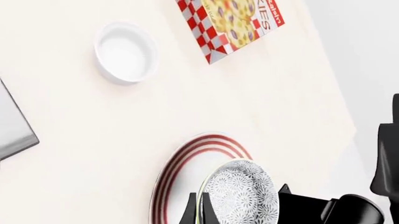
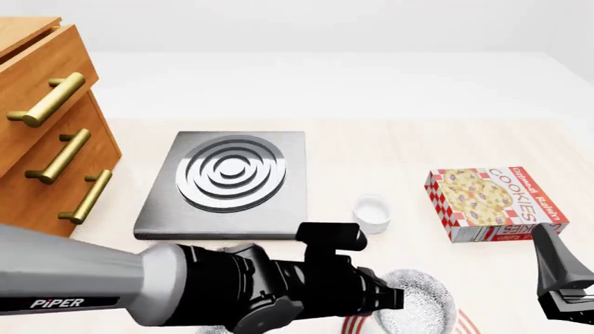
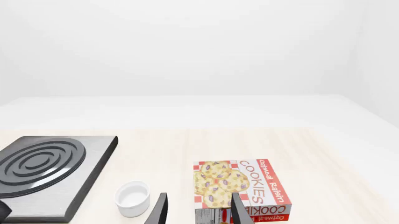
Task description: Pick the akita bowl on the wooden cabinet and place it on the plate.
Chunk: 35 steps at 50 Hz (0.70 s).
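The akita bowl (image 1: 243, 193) is black-and-white speckled and hangs tilted just over the plate (image 1: 184, 170), which is white with red rings. My left gripper (image 1: 201, 212) is shut on the bowl's rim. In the front view my left arm hides most of the bowl (image 2: 419, 300) and the plate (image 2: 355, 325); the left gripper's black body shows beside the bowl. The wooden cabinet (image 2: 42, 139) stands at the far left with nothing visible on its top corner. My right gripper (image 3: 201, 212) is open and empty, low at the right (image 2: 564, 289).
A grey stove plate (image 2: 227, 182) with silver rings lies right of the cabinet. A small white cup (image 2: 372, 212) sits between it and the cookies box (image 2: 492, 203). The table's right edge runs just beyond the box.
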### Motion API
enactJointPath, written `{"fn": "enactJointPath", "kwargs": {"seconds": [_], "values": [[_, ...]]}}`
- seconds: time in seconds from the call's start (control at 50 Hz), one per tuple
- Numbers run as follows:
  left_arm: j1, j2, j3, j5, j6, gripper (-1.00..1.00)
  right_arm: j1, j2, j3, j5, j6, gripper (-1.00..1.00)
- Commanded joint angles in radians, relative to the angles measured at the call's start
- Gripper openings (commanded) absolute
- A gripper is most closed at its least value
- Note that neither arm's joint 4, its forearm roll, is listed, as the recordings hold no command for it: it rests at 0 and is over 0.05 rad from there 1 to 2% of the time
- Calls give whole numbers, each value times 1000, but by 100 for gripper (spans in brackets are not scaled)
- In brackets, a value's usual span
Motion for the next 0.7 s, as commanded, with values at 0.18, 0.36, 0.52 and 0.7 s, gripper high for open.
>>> {"fn": "enactJointPath", "kwargs": {"seconds": [0.18,0.36,0.52,0.7], "values": [[-17,45,-25,-19,-7,-100,0,0,0,0,0,100],[-12,58,-19,-33,-9,-100,0,0,0,0,0,100],[-13,68,-13,-47,-14,-100,0,0,0,0,0,100],[-19,84,-10,-61,-24,-100,0,0,0,0,0,100]]}}
